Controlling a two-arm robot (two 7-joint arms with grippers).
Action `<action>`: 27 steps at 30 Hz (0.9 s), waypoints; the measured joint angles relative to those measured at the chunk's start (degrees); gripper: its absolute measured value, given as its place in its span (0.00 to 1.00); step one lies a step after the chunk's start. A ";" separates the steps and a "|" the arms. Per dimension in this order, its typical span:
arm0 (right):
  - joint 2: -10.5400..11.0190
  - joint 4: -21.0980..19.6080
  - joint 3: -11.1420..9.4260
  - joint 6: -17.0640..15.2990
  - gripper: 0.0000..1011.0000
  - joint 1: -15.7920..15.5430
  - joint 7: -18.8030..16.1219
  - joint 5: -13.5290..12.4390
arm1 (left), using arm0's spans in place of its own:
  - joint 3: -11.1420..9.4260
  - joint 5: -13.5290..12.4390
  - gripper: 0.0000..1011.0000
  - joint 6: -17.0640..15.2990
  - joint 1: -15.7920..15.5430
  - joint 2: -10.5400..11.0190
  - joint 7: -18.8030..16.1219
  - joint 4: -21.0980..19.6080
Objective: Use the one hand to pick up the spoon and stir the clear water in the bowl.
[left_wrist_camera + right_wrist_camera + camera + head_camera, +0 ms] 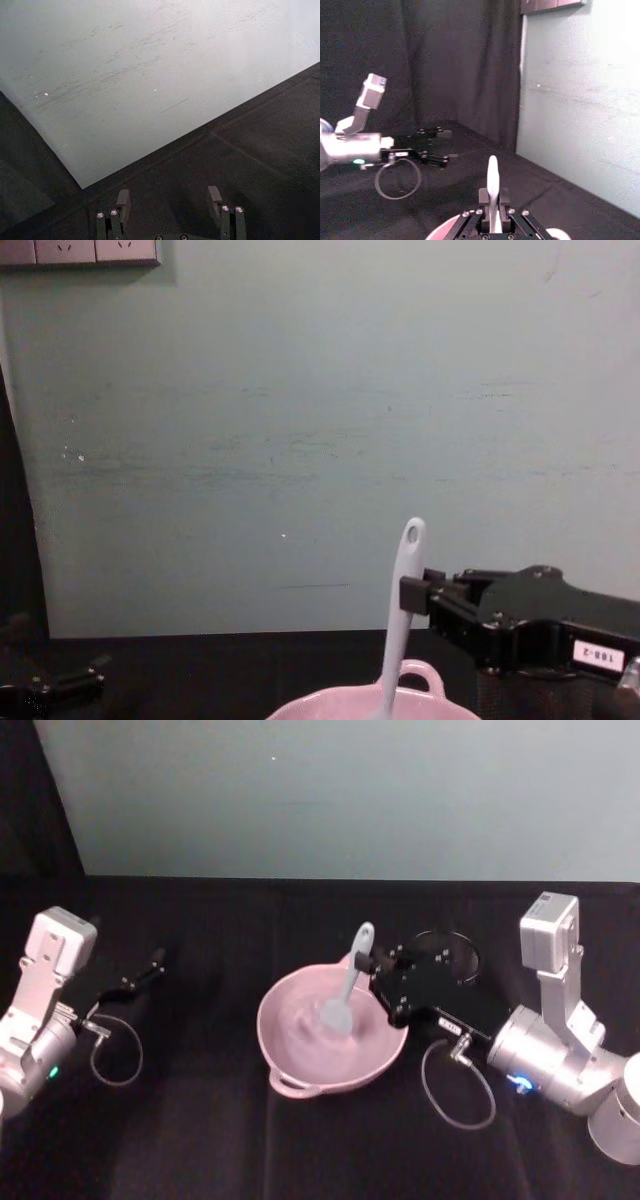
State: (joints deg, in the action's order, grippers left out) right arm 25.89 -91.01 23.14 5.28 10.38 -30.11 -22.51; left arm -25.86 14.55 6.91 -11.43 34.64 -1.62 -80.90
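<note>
One light, stiff spoon (350, 982), pinched mid-handle by the right tool (374, 963), stands in the water-filled bowl (300, 1082); left tool (169, 201) spread, idle.

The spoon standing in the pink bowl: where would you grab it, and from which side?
High on the handle, as the right gripper does now. The spoon leans with its head down in the bowl, so only the slim upper shaft is free. Come from the robot's right, level across the rim, fingers closing on the handle's sides.

Right pincer (368, 963) and spoon (346, 988) block the bowl (300, 1072); black tabletop (200, 1140) around lies open
</note>
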 joint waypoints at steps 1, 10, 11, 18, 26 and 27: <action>0.12 -0.40 0.22 -0.52 0.12 -0.32 -0.43 -0.59 | 0.00 0.00 1.00 0.00 0.00 0.00 0.00 0.00; -2.35 0.81 1.75 0.11 0.12 0.70 -0.62 -2.42 | 0.00 0.00 1.00 0.00 0.00 0.00 0.00 0.00; -2.74 1.17 1.84 0.38 0.12 0.98 -0.46 -2.40 | 0.00 0.00 1.00 0.00 0.00 0.00 0.00 0.00; -5.92 5.90 2.76 4.03 0.12 3.55 2.57 1.19 | 0.00 0.00 1.00 0.00 0.00 0.00 0.00 0.00; -7.17 9.52 1.81 9.15 0.12 4.74 7.54 9.02 | 0.00 0.00 1.00 0.00 0.00 0.00 0.00 0.00; -7.03 9.49 1.67 9.23 0.12 4.72 7.77 9.50 | 0.00 0.00 1.00 0.00 0.00 0.00 0.00 0.00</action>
State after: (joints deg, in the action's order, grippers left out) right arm 18.86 -81.52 24.81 14.51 15.10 -22.34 -13.00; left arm -25.86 14.55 6.91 -11.43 34.64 -1.62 -80.90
